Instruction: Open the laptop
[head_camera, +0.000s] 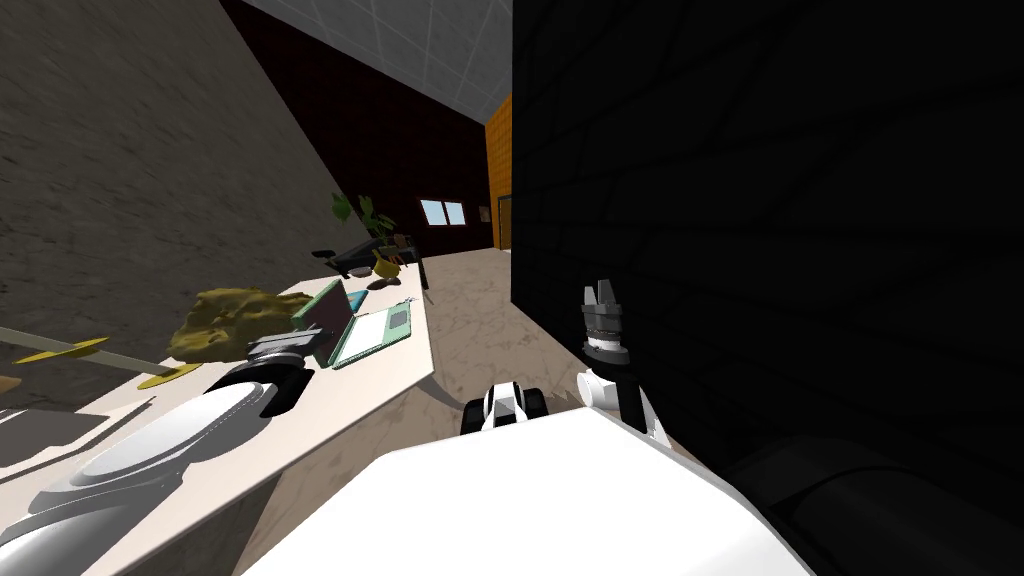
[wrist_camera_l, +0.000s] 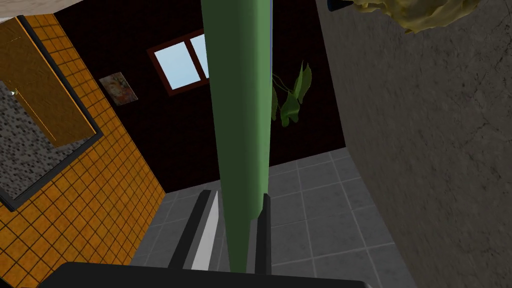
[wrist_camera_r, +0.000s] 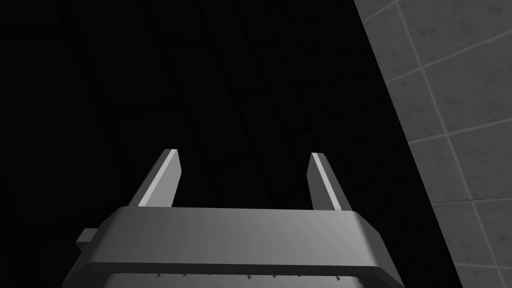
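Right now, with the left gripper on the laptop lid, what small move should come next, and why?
Probably open the left gripper and draw it back. It pinches the edge of the green lid. In the head view, that lid stands raised well off the base, so the laptop looks open enough. Pulling further might only tip it.
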